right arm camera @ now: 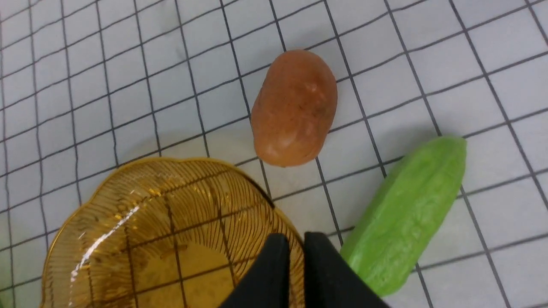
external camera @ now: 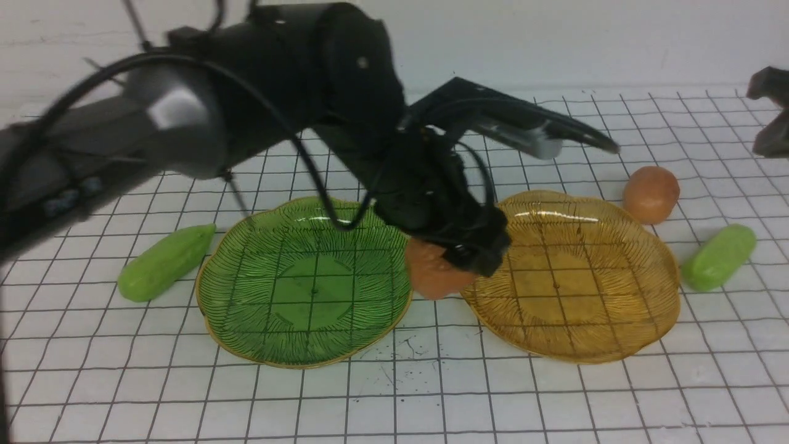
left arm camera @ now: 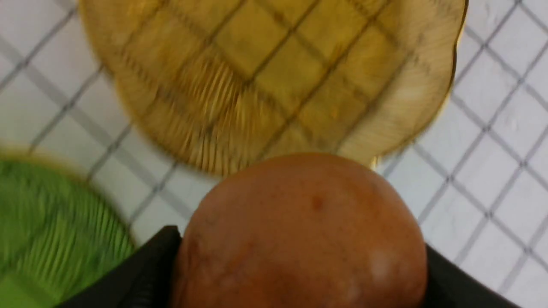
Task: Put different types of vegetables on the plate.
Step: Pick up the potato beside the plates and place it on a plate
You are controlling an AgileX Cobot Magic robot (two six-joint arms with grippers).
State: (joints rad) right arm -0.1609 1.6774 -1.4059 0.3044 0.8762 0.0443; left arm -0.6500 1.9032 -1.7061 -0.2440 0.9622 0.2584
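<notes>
Left gripper [external camera: 459,260] is clamped on one potato [external camera: 430,274], raised between the green plate [external camera: 246,336] and the amber plate [external camera: 616,348]. Amber rim is just to its right, green rim just to its left.

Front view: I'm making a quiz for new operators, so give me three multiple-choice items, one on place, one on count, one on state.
1. Where is the held potato? A) at the near table edge B) between the green plate and the amber plate C) beside the wall
2. How many cucumbers show? A) one B) two C) four
3. The left fingers are: A) open, empty B) gripping a cucumber C) gripping the potato
Key: B, it shows between their rims; B, one beyond each plate; C, they flank it in the left wrist view.
</notes>
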